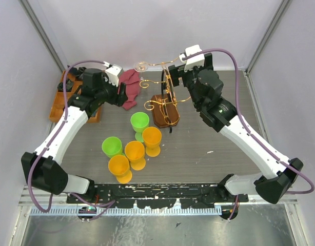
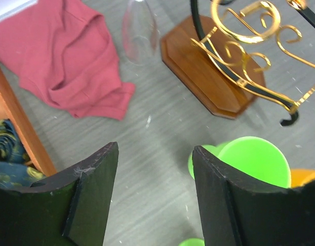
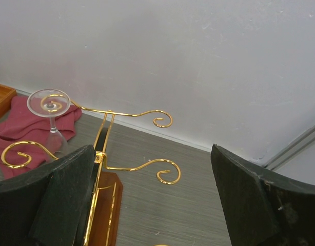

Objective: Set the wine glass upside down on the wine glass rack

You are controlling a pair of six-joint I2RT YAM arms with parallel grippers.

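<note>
**Top external view: glass hangs foot-up on the rack's far-left arm, both grippers empty**

The wine glass [image 1: 142,66] is upside down, its round foot resting over the gold scroll at the end of the wine glass rack [image 1: 165,105]'s arm that reaches toward the far left corner of the worktop. Its long axis is upright, with the stem dropping from the foot and the bowl lowest. From the left wrist view I cannot tell whether the bowl clears the worktop. By how it lies, the placing looks done.

The left gripper [image 2: 155,154] has its jaws partly apart with nothing between them. The glass lies ahead of it toward the far edge, with bare worktop between the two. The right gripper [image 3: 151,154] is spread wide and also empty. It sits just beside the rack's upper wires, with the glass off to its left, across the rack. The left arm looks to have the more direct line to the glass, so any further touch would probably be its job. A red cloth [image 2: 70,61] lies near the bowl.
</note>
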